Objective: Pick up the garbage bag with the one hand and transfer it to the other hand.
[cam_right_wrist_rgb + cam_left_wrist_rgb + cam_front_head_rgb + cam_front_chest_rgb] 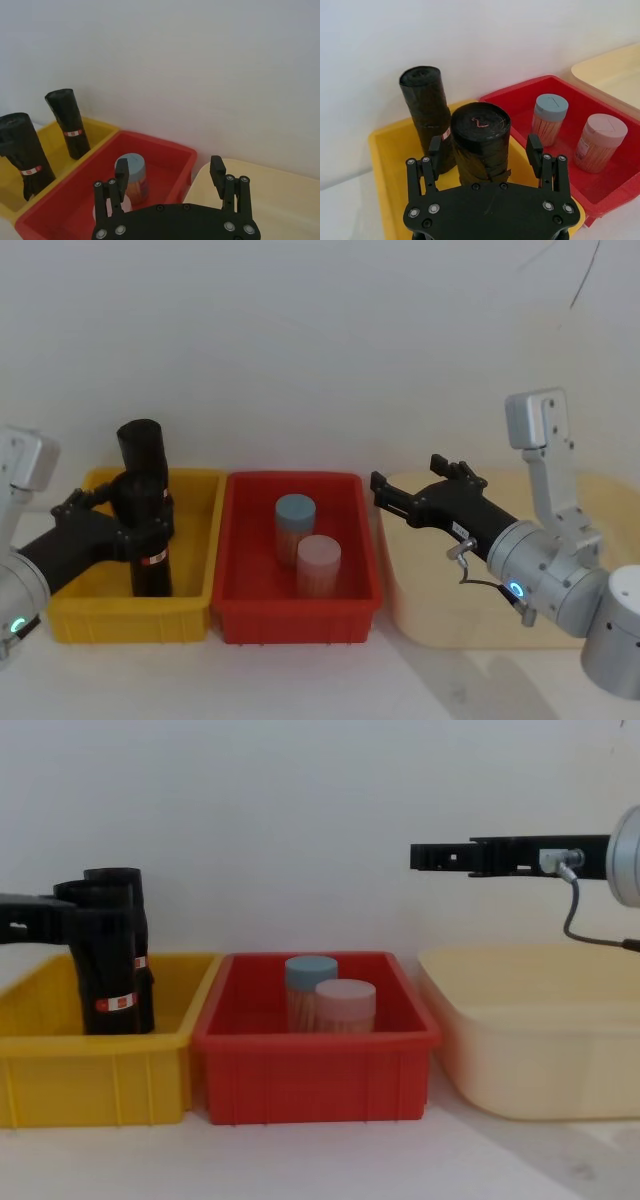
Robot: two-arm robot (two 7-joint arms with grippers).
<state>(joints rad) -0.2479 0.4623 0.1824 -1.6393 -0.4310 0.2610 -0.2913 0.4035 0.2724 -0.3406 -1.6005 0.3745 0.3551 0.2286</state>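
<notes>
The garbage bag is a tall black roll with a red-and-white label, standing in the yellow bin. In the chest view it is the front roll. My left gripper straddles its upper part, open, with a small gap between each finger and the roll; the head view shows that gripper at mid-height of the roll. A second black roll stands just behind it. My right gripper hangs open and empty in the air, over the seam between the red bin and the beige tub, seen side-on in the chest view.
The red bin in the middle holds a blue-lidded jar and a pink-lidded jar. A beige tub stands on the right under my right arm. A white wall runs close behind all three containers.
</notes>
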